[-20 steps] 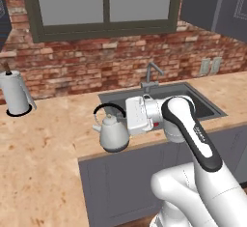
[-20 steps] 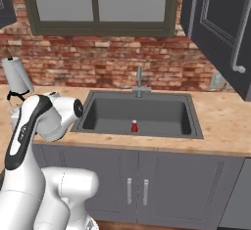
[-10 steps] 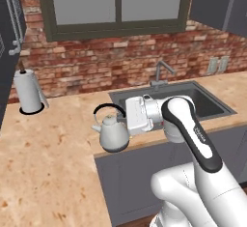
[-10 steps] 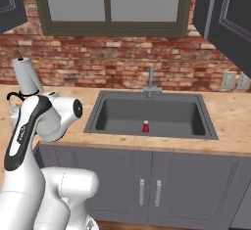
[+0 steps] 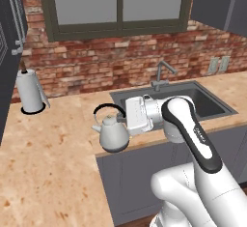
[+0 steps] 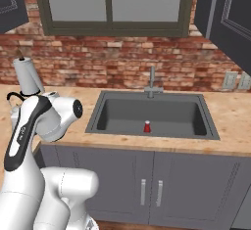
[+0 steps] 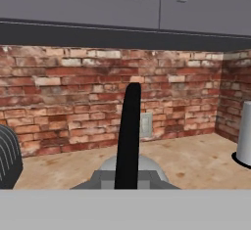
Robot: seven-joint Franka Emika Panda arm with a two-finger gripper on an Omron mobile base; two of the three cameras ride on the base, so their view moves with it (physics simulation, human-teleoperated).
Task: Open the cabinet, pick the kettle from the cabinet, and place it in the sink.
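The silver-grey kettle point(image 5: 112, 135) hangs just above the counter's front edge, left of the sink point(image 5: 215, 104). My gripper point(image 5: 122, 120) is shut on its thin black arched handle, at the handle's right end. In the hand view the handle point(image 7: 129, 138) rises as a black bar between the fingertips point(image 7: 101, 179), with the kettle's rounded body point(image 7: 147, 165) below it. The sink point(image 6: 153, 110) is a dark basin with an angular faucet point(image 6: 152, 80). A dark door of the cabinet point(image 5: 6, 62) with slim bar handles stands at the far left.
A white paper-towel roll point(image 5: 30, 91) stands on the counter by the brick wall, left of the kettle. A small red object point(image 6: 146, 126) lies in the sink. More dark upper cabinet doors point(image 6: 230, 18) hang to the right of the window point(image 6: 115, 1).
The whole scene has slid rightwards in both base views, so the base has moved. The kettle stays in the shut gripper, held the same way relative to the arm.
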